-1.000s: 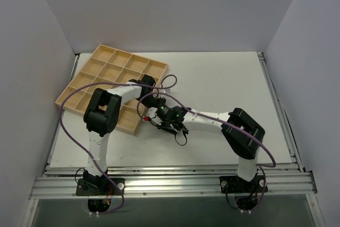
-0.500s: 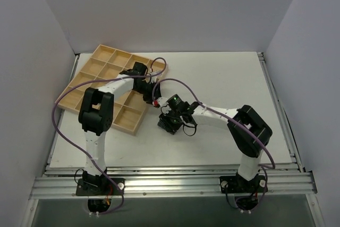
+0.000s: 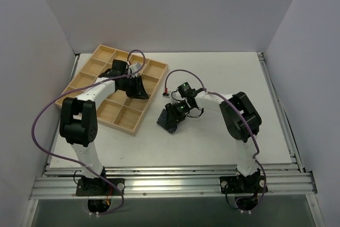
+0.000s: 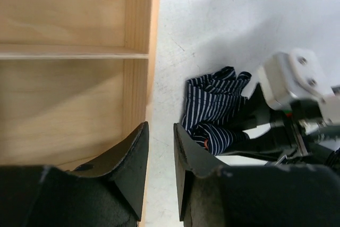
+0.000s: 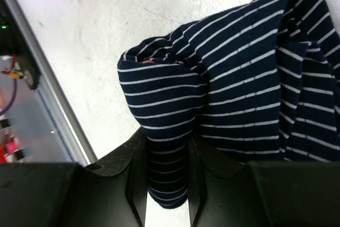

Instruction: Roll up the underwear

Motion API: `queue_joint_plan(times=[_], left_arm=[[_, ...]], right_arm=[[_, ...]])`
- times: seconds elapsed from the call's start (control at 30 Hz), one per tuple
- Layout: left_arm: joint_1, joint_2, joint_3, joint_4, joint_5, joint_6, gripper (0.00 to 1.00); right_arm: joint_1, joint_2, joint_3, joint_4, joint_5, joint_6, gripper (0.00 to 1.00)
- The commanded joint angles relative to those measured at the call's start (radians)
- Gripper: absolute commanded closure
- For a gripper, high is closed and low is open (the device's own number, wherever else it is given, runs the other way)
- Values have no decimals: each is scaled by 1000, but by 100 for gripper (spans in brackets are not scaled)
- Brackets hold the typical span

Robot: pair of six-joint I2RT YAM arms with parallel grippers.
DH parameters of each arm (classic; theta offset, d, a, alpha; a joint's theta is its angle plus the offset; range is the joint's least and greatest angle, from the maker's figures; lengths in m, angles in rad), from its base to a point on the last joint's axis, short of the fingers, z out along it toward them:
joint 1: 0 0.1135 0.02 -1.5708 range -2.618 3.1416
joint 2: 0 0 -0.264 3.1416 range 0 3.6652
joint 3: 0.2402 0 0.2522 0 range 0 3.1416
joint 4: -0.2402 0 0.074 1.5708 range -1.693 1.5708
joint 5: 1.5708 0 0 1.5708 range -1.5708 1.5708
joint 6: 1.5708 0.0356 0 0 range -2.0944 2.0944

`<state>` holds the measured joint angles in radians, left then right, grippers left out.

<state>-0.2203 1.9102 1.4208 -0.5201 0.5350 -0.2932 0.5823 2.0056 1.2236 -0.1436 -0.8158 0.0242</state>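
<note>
Top external, underwear (image 3: 171, 118) beside wooden tray (image 3: 154, 69)

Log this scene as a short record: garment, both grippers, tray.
underwear: navy with white stripes, bunched up on the table, beside the tray, not in it
right gripper: shut on a fold of the underwear
left gripper: slightly open, empty, above the tray's edge, clear of the underwear
tray: wooden, with cells; those in view are empty
</note>
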Motion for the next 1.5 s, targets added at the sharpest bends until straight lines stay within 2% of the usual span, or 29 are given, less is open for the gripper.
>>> queue_joint_plan(times=[0.0,0.23,0.4,0.57,0.83,1.03,1.13,1.2,1.3,1.47], left_arm=[[-16,-77,-49,78,36,57,67],[-72,-102,-129,8,62,164,66],[-131,-89,-143,-28,63,232,62],[-175,-73,-158,38,108,229,61],[-218,15,-106,8,102,241,60],[-234,30,-128,-1,80,230,60],[-231,53,-126,-33,28,203,81],[-229,69,-128,-29,20,180,90],[-229,76,-132,-23,2,154,97],[-232,105,-118,-31,-7,131,98]], right_arm=[[5,123,28,-158,6,-64,97],[-21,185,76,-201,-3,-64,96],[-44,199,76,-214,-19,-58,92],[-47,222,99,-235,-31,-67,88],[-48,222,94,-225,-39,-66,87],[-48,206,93,-214,-17,-56,85],[-48,176,80,-176,18,-32,80],[-48,131,53,-125,49,17,77],[-50,55,1,-49,122,85,72],[-47,-83,-84,58,205,155,69]])
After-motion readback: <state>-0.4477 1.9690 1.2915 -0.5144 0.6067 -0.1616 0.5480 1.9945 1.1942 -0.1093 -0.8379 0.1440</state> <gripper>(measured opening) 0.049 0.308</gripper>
